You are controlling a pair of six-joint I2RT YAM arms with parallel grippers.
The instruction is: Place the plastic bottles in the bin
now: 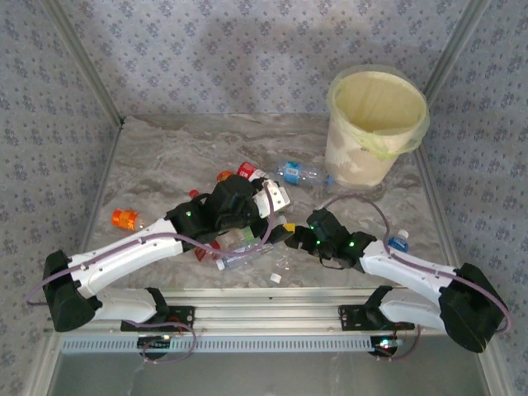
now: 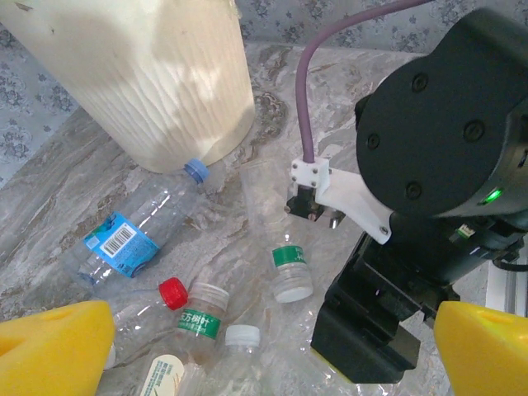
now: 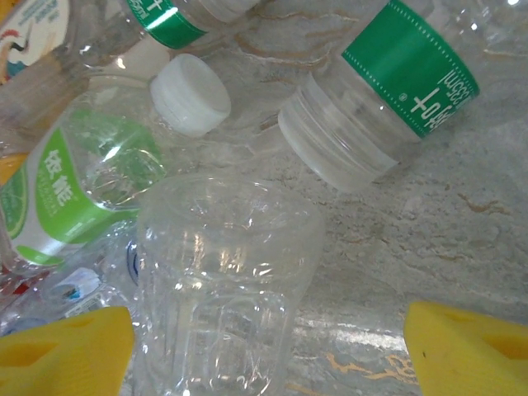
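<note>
The left gripper hangs wide open above the plastic bottles heaped mid-table. The right gripper, fingers apart, straddles a clear bottle, seemingly lining up a grasp. The bin stands far right, well apart.

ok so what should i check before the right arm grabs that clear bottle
1. right gripper open: ok
2. clear bottle between the jaws: ok, but off-centre
3. jaws closed on it: not ok, gap on one side
4. left gripper open and empty: ok
5. room between the two grippers: not ok, close together in the top view
6. bin upright, mouth open: ok
</note>
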